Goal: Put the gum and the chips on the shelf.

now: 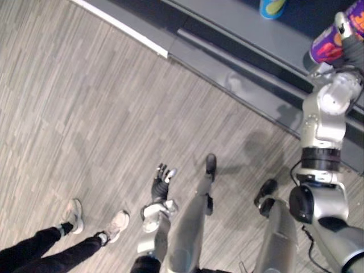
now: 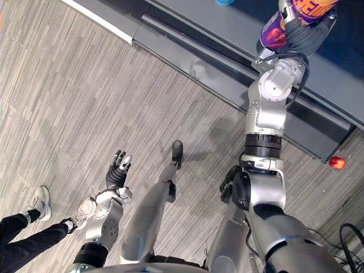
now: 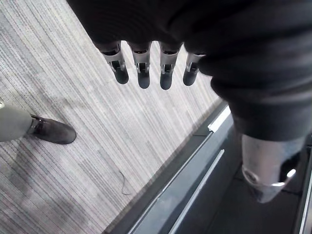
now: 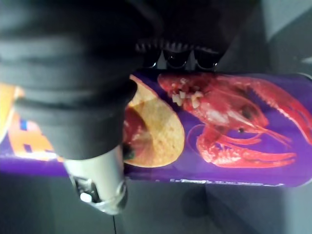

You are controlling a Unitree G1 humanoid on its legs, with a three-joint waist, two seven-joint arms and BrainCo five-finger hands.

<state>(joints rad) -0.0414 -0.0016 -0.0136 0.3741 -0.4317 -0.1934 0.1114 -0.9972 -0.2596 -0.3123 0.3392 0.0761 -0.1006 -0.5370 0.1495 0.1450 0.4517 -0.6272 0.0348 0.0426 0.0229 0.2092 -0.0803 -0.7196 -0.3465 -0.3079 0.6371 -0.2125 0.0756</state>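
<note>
fingers (image 4: 176, 57) and thumb of the right hand (image 2: 300, 34) are curled round a purple cardboard tube of chips (image 4: 229, 126) printed with a red crayfish and a yellow crisp, clasping it about its middle. the tube is held over the top of a long, low dark grey shelf (image 1: 244, 34) with a stepped front ledge and a white strip along one edge; whether the tube rests on that top i cannot tell. farther along the shelf stands a small blue round tub with a yellow-green mark (image 1: 272, 7), cut off at the edge. the left hand (image 1: 162, 182) hangs low over a grey streaked floor (image 1: 85, 102), its fingers (image 3: 142, 73) straight and holding nothing. a person's legs in black trousers and pale shoes (image 1: 74, 219) stand on the floor just beside that hand. a small orange-red ball (image 2: 336, 163) lies on the floor by the shelf's end.
</note>
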